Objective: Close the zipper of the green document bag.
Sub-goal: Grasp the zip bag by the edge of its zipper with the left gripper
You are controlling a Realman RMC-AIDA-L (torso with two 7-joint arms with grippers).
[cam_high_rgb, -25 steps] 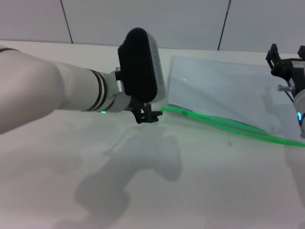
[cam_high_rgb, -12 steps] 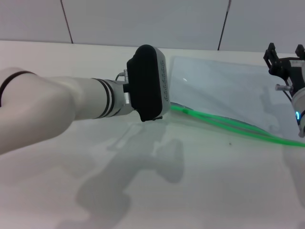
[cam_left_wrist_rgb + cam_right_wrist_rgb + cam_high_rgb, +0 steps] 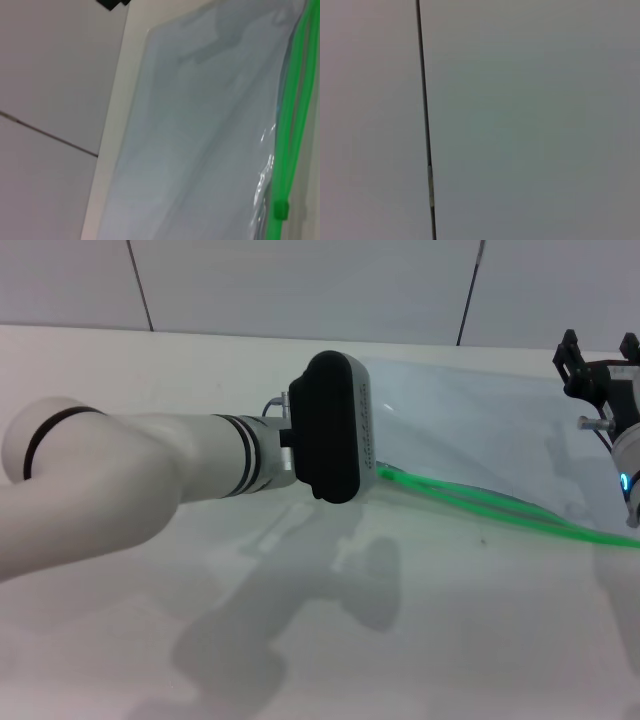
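The green document bag (image 3: pixel 480 435) lay flat on the white table (image 3: pixel 450 620), toward the far right, with the zipper (image 3: pixel 500 505) running along its near edge as two thin green strands slightly apart, so the edge was not sealed. The left hand (image 3: pixel 345 475) was at the bag's left end, just where the zipper began; its fingers were hidden behind the black wrist housing, so whether it was released or clenched could not be told. In the left wrist view the bag (image 3: pixel 200 130) filled about half the frame, with the zipper (image 3: pixel 287 135) and a small green slider (image 3: pixel 281 210) on it. The right hand (image 3: pixel 600 365) hovered above the bag's far right corner, fingers spread, grasping nothing.
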